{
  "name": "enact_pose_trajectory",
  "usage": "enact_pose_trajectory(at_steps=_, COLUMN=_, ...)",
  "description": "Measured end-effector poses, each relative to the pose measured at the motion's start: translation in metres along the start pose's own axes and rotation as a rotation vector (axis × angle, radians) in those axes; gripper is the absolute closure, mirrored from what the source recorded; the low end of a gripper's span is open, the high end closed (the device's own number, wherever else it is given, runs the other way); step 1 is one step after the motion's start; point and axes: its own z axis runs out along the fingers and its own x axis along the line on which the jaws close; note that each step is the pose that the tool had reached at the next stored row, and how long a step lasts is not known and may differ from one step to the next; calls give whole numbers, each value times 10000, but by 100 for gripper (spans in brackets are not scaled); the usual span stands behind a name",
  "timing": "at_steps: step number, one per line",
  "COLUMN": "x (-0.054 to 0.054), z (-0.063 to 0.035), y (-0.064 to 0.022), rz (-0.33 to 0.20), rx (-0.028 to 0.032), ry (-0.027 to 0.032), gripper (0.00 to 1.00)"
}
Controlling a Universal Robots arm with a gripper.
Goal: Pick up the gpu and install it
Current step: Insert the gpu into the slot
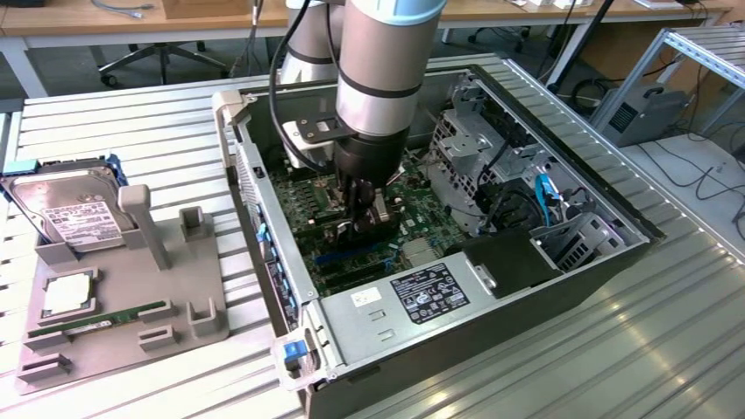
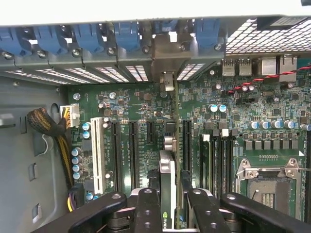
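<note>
gpu point(image 2: 166, 194) held on edge between the pincer point(image 2: 167, 206) fingers, clamped on both faces, down inside the open PC case point(image 1: 605, 218) right over the motherboard point(image 2: 141, 104) slots. Silver bracket end points at the rear slot covers. Hard drive point(image 1: 72, 214) and memory stick point(image 1: 99, 320) sit in the grey holder point(image 1: 174, 288) on the table point(image 1: 652, 340).

Bright even light, soft shadows, mild blur
</note>
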Motion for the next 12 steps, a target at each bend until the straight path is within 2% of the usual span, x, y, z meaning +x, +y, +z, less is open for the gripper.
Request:
enact_pose_trajectory(at_steps=2, x=-1, z=0, y=0, rz=1, rx=1, ry=49, gripper=73)
enact_pose_trajectory(at_steps=5, x=0, z=0, y=0, rz=0, rx=8, ry=261, gripper=73)
enact_pose_trajectory(at_steps=8, x=-2, z=-1, y=0, rz=-1, rx=6, ry=274, gripper=73)
enact_pose_trajectory(at_steps=12, x=-57, z=-1, y=-1, rz=0, rx=7, ry=254, gripper=73)
